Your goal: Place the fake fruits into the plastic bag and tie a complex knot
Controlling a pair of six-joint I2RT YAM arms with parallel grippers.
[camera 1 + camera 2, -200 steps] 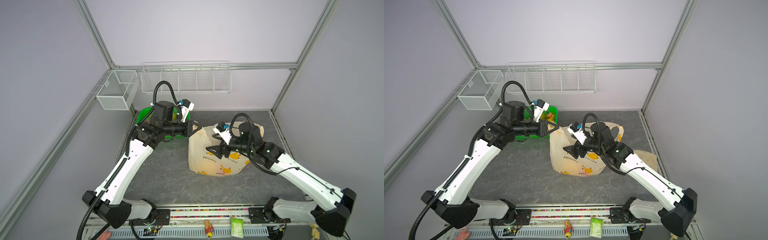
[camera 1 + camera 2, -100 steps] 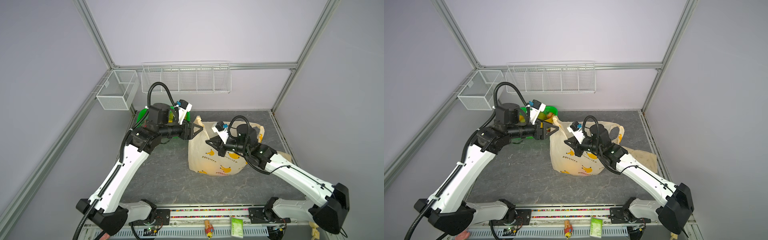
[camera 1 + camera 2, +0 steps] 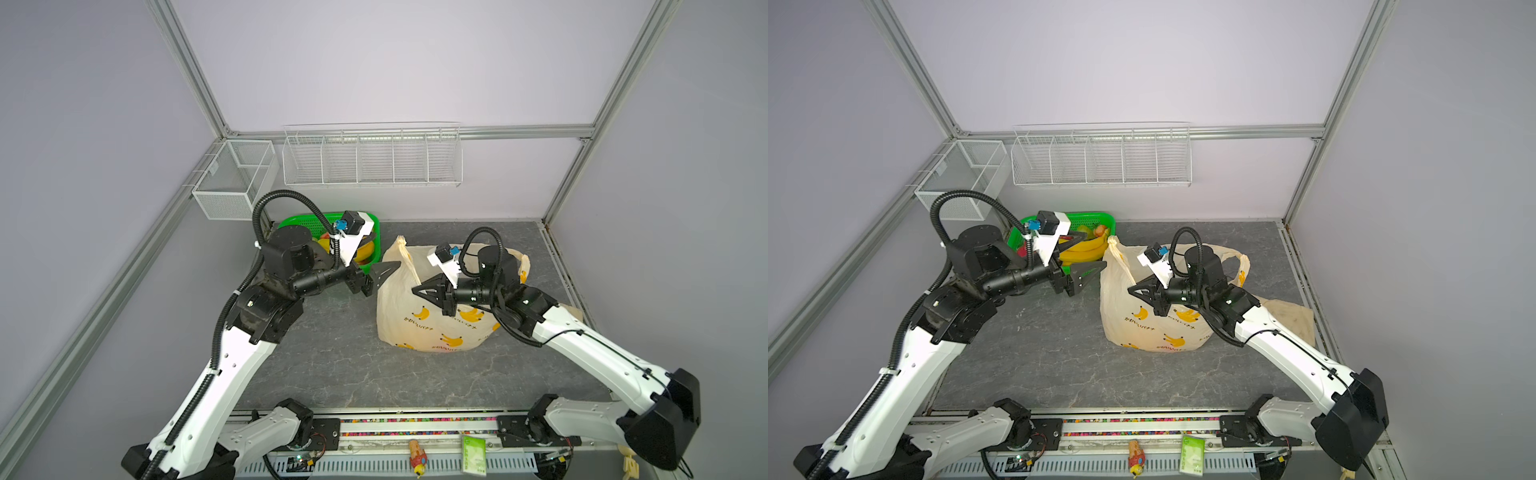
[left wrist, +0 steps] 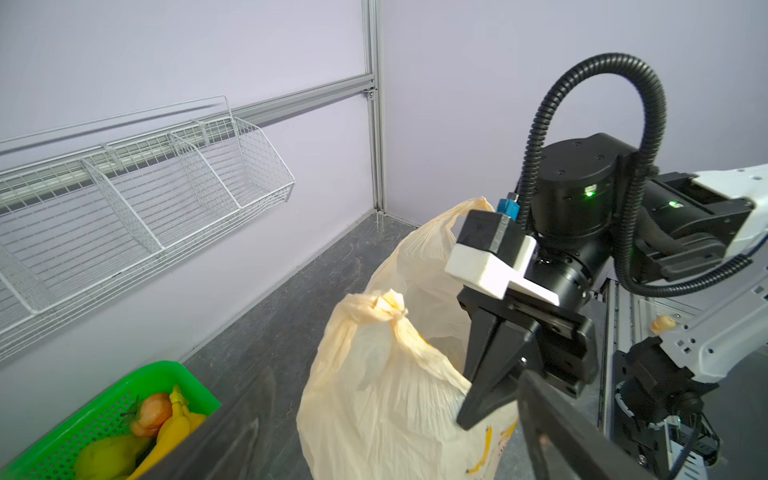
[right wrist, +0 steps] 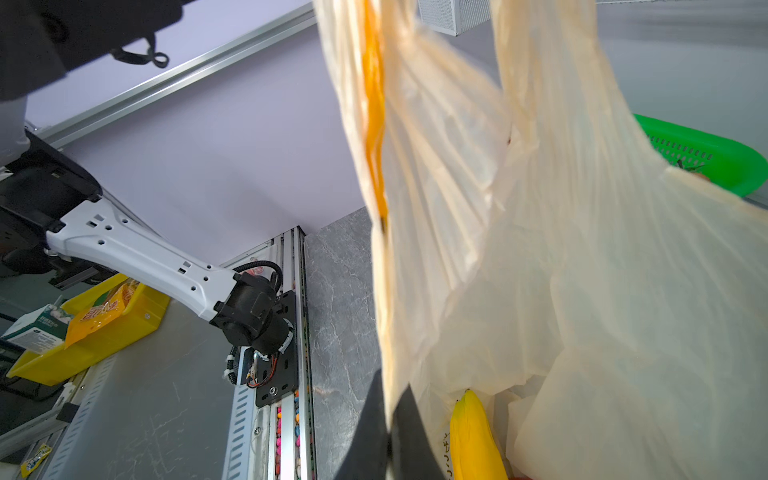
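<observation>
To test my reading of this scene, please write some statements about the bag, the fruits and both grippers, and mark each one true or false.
1. The right gripper is shut on the plastic bag. True.
2. The left gripper grips a bag handle. False: its jaws stand open beside that handle, holding nothing.
3. The green basket is empty. False: bananas lie in it.
4. A banana lies inside the bag. True, in the right wrist view.
5. The two handles are tied together. False: the second handle stands apart, untied.
</observation>
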